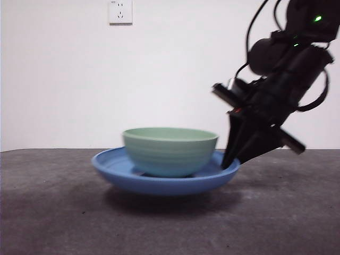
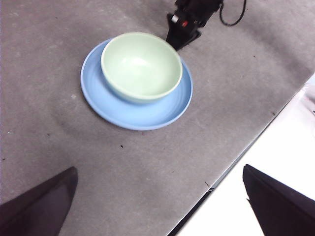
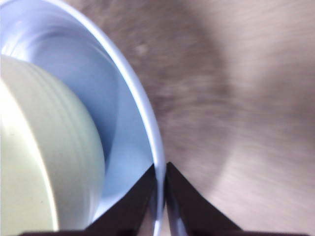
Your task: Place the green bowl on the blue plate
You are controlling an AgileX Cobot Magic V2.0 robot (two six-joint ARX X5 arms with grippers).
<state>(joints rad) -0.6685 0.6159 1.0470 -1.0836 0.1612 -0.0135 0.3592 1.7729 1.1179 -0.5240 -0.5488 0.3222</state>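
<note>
Bowl (image 1: 170,151) sits upright inside the plate (image 1: 114,169) in the front view, both just above the dark grey table (image 1: 53,218). The plate looks slightly lifted, with a shadow underneath. At the plate's three o'clock edge, the right gripper (image 1: 229,162) comes down at a slant from the upper right, its black tips meeting the rim. A white wall with a socket (image 1: 120,11) stands behind.

From the left wrist view, the bowl (image 2: 141,65) rests a little off-centre in the plate (image 2: 133,115), toward twelve o'clock. The right gripper (image 2: 176,40) touches the plate's rim at about one o'clock. The left gripper (image 2: 162,206) hangs well apart from the dishes, its two jaws spread wide with nothing between them, over the table's (image 2: 44,137) edge.

Up close in the right wrist view, the right gripper (image 3: 160,184) is pinched nearly shut on the plate's (image 3: 130,123) thin rim, one jaw inside and one outside. The bowl's (image 3: 44,167) ridged wall fills the nine o'clock side, apart from the jaws.
</note>
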